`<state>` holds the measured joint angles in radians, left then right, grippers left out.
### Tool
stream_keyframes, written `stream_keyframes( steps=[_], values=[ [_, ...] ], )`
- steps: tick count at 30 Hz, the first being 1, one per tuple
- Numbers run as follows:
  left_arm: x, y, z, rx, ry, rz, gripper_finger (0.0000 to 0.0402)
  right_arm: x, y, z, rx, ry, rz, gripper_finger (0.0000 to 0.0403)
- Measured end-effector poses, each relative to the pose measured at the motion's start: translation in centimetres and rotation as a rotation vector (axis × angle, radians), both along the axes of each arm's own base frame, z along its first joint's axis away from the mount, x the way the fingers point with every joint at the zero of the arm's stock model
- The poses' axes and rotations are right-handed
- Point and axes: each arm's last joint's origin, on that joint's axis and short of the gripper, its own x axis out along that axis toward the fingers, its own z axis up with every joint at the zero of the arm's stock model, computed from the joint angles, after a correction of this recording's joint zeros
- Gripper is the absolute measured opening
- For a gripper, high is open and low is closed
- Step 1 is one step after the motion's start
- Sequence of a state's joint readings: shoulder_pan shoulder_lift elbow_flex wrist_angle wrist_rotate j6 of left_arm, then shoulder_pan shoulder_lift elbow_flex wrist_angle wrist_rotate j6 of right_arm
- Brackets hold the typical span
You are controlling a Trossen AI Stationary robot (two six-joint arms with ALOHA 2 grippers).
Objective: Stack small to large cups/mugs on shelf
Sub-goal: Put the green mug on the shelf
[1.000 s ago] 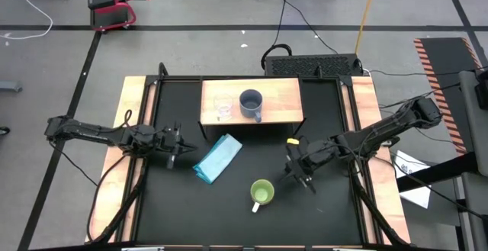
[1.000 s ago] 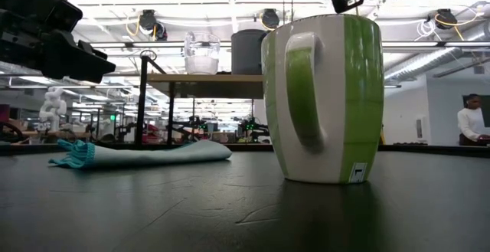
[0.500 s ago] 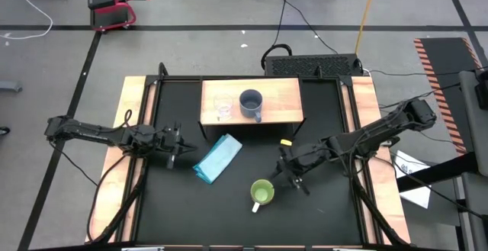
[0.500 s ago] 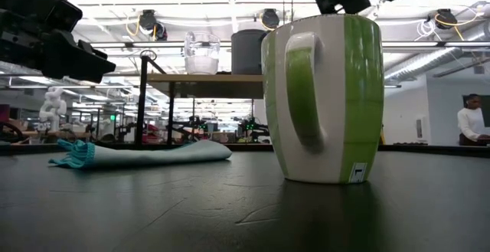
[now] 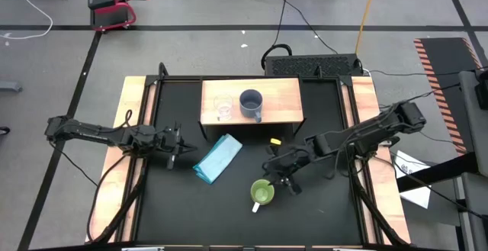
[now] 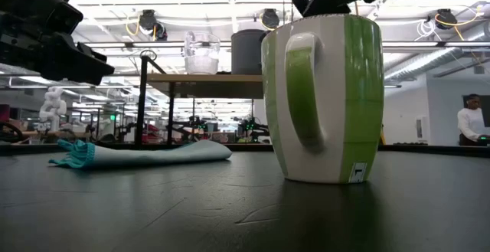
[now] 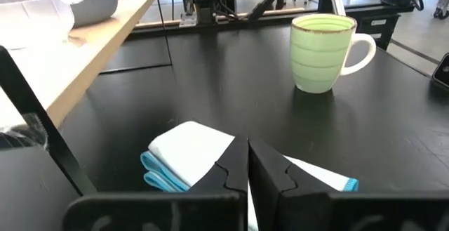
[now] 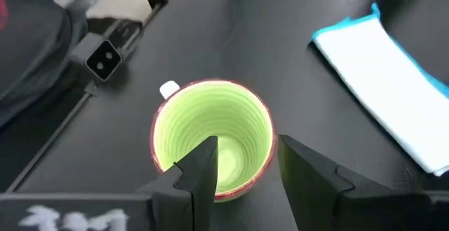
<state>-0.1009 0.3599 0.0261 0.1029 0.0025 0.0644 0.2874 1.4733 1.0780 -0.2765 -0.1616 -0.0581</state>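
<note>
The lime-green mug [image 5: 261, 193] stands upright on the black table, its white handle [image 8: 168, 89] toward the near edge. My right gripper [image 8: 249, 147] hovers open over the mug's far-right rim. One finger is above the hollow and the other outside the wall, and I see no touch. On the shelf [image 5: 282, 106] at the far edge stand the clear glass cup [image 5: 223, 108] and the grey-blue mug [image 5: 252, 103]. My left gripper [image 7: 247, 147] waits shut at the table's left, just short of the blue cloth [image 5: 217, 158].
The folded light blue cloth [image 7: 189, 150] lies flat between my left gripper and the green mug [image 7: 323, 52]. Wooden strips [image 5: 137, 121] run along both sides of the table. Black table surface [image 5: 320, 213] lies open near the front edge.
My right gripper has travelled toward the table's left and slightly toward the near edge. It has tipped further downward and now stands over the green mug's rim. The mug has stayed where it was, and my left arm has kept still.
</note>
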Motion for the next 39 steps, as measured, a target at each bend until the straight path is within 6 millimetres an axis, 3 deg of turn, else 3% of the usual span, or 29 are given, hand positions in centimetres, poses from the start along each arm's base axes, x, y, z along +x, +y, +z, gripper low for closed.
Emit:
stream_keyframes(
  steps=[9, 20, 30, 39],
  values=[
    [0.0, 0.0, 0.0, -0.017, 0.004, 0.004, 0.0027, 0.7, 0.1, 0.6, -0.002, 0.115, -0.035, 0.0142],
    [0.0, 0.0, 0.0, -0.013, 0.004, 0.004, 0.0004, 0.9, -0.1, 1.0, 0.042, 0.122, -0.044, 0.0145],
    [0.0, 0.0, 0.0, -0.016, 0.004, 0.004, 0.0025, 0.8, 0.0, 0.2, 0.013, 0.084, 0.024, 0.0195],
    [0.0, 0.0, 0.0, -0.016, 0.004, 0.004, 0.0009, 0.9, -0.5, -1.2, 0.016, 0.044, 0.008, 0.0201]
  ],
)
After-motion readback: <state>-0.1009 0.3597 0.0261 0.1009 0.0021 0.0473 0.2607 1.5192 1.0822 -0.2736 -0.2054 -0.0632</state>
